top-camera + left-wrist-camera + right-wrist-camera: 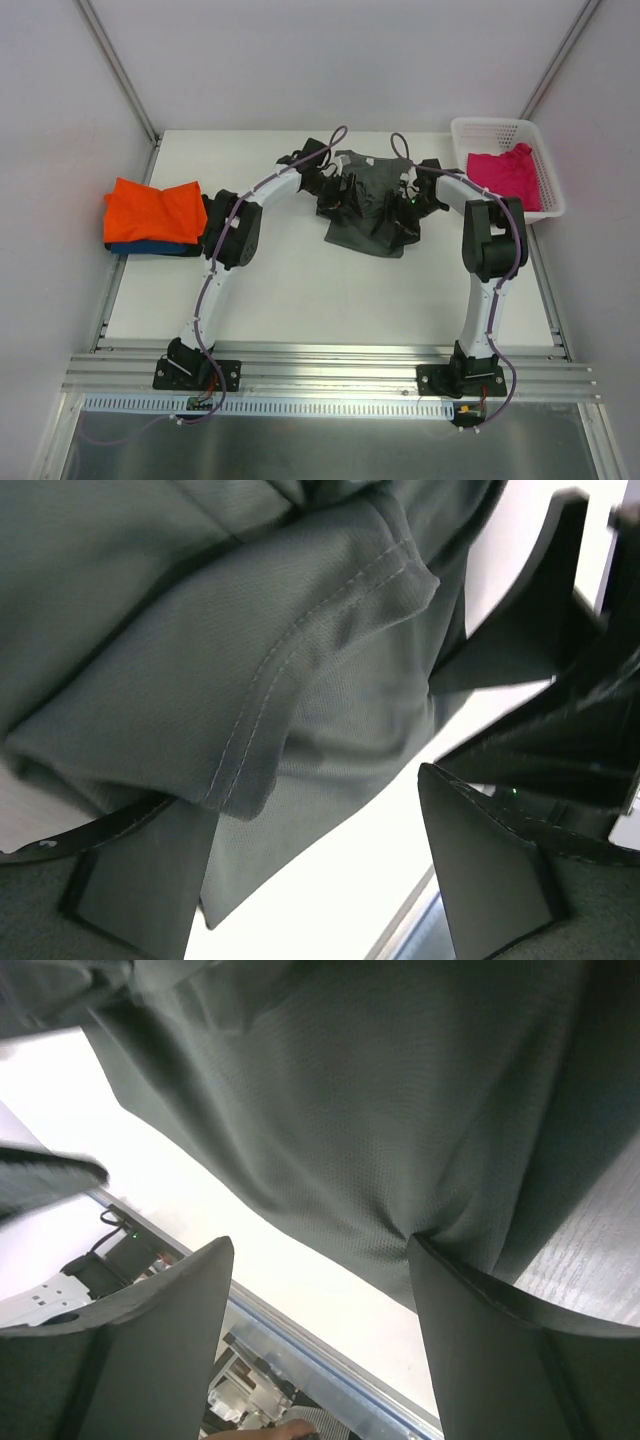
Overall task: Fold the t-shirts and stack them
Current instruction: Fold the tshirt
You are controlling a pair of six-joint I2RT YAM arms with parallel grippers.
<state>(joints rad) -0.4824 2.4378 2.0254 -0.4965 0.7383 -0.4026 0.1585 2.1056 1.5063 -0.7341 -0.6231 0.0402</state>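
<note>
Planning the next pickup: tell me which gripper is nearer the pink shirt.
Right. The right gripper is at the grey shirt's edge nearest the pink shirt; the left gripper is at its opposite edge, farther away.

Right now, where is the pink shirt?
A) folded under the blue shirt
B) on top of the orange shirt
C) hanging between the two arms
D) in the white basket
D: the pink shirt lies bunched inside the basket on the far right, away from the other shirts.
</note>
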